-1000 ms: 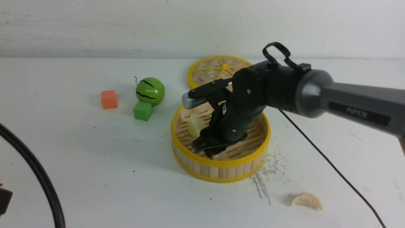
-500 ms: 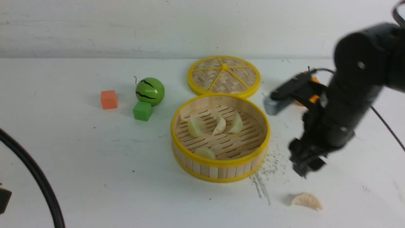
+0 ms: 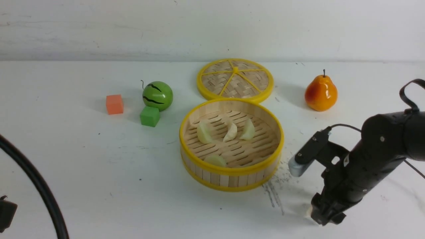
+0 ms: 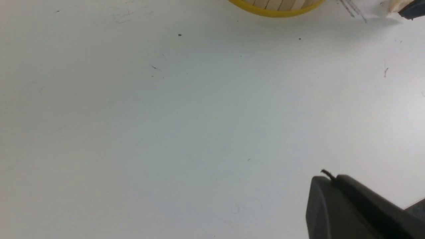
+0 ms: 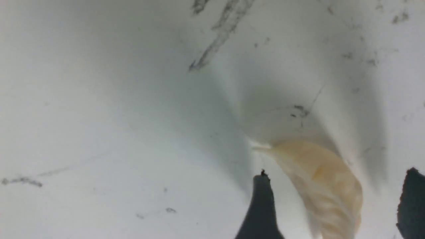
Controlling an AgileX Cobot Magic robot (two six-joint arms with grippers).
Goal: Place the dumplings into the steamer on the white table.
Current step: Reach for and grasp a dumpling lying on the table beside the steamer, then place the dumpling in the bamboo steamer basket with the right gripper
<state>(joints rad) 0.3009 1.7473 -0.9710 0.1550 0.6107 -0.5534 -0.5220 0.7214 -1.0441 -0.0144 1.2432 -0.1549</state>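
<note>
The right arm (image 3: 385, 156) is showing rounded matte-black housings with small silver screws, a looping black cable (image 3: 402, 94), and a grey-tipped wrist camera (image 3: 307, 154).

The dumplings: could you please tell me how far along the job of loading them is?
Done: four dumplings lie in the steamer. In hand: the fifth dumpling lies on the white table between the open fingers of the right gripper, not yet gripped. Left: close on it, lift it and set it in the steamer.
</note>
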